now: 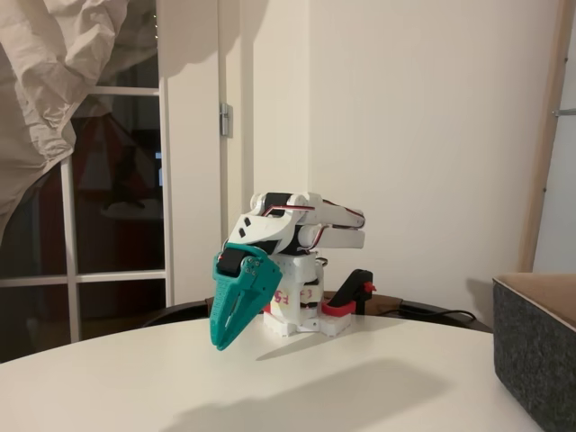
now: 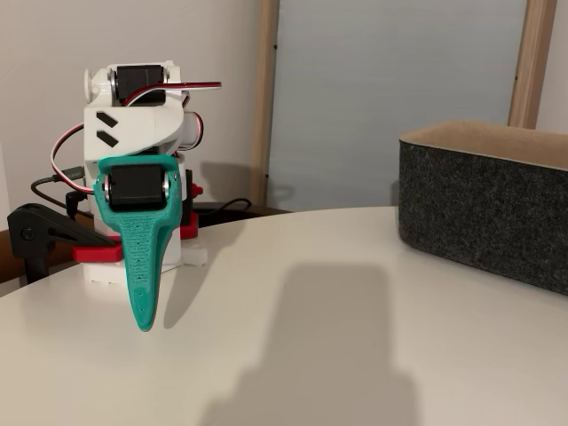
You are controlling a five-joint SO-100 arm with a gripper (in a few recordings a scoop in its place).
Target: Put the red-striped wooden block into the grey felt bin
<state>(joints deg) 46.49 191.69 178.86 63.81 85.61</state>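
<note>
Above the table (image 1: 360, 387) | hand (image 1: 222, 340) fingers together, empty | grey felt bin (image 2: 484, 200) well apart

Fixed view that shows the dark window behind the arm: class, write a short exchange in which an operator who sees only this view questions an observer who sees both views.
Operator: I see only one corner of the bin. How does the rest of it run?
Observer: In a fixed view the grey felt bin shows a long front wall, which is cut off by the picture's right edge.
Operator: I see the gripper from the side. How does it look head-on?
Observer: Head-on, the gripper is one narrow teal wedge pointing down at the table, jaws together.
</note>
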